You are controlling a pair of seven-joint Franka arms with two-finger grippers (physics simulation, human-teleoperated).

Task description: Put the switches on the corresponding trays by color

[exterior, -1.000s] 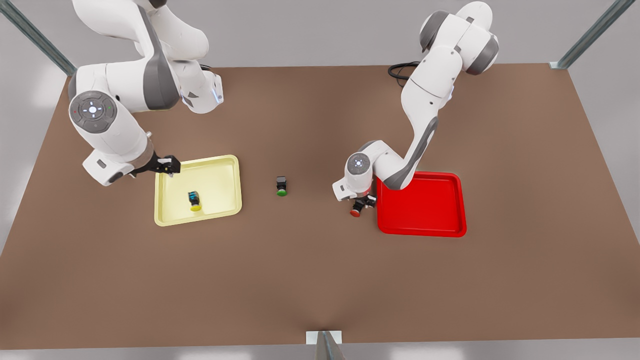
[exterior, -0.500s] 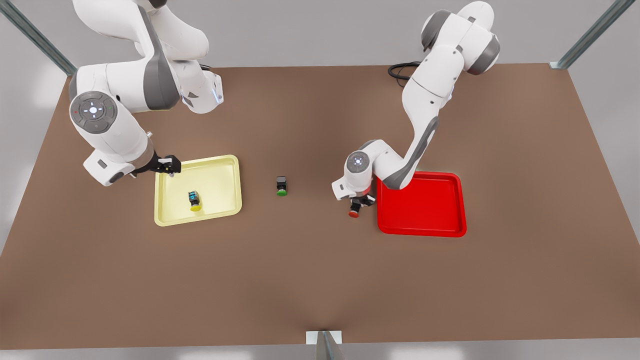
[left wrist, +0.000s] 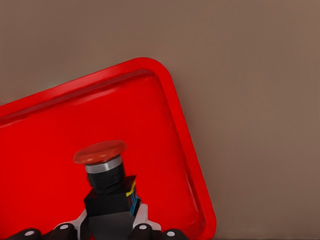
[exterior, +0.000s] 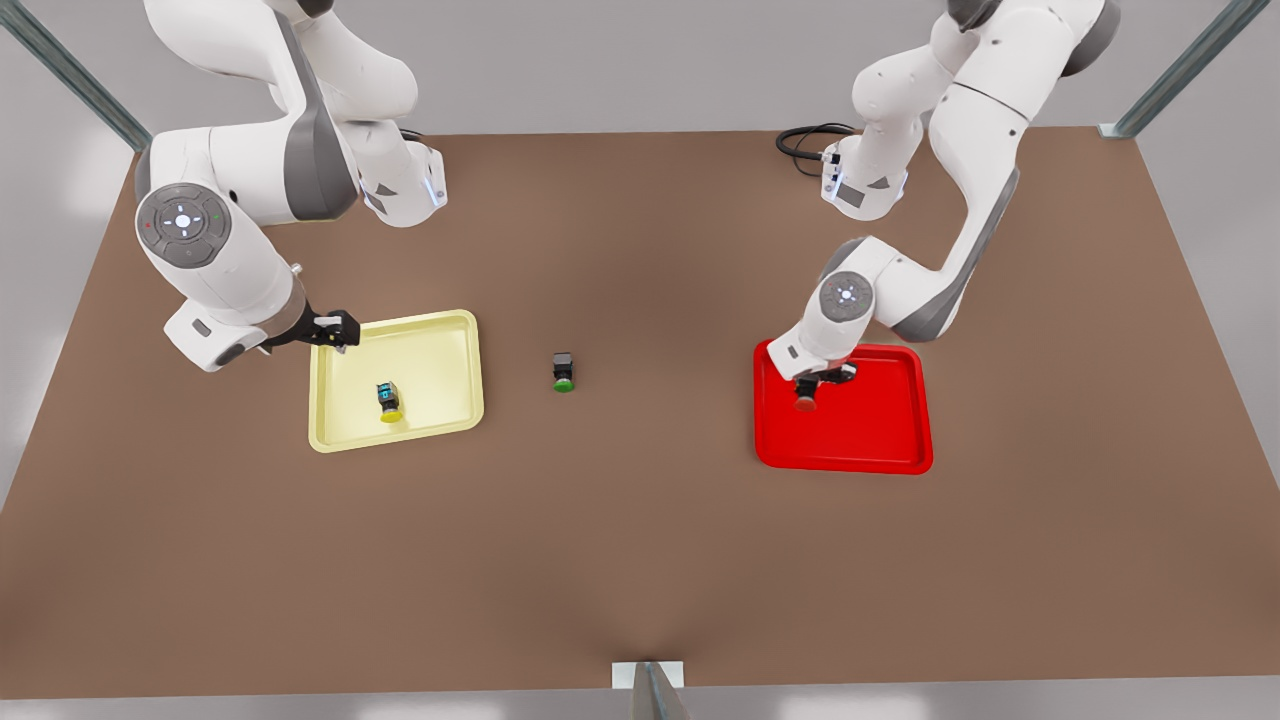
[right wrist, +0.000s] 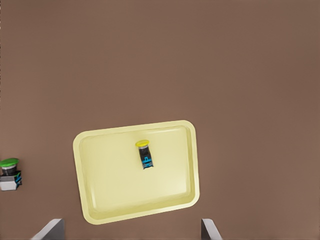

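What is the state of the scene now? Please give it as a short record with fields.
yellow switch: lying inside the yellow tray
red switch: held over the red tray, near its corner
green switch: on the table, between the two trays
left gripper: shut on the red switch
right gripper: open, above the yellow tray's edge, holding nothing
remaining step: release the red switch into the red tray

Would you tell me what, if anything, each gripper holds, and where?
The left gripper clamps the red-capped push-button switch by its black body, above the red tray. The right gripper holds nothing.
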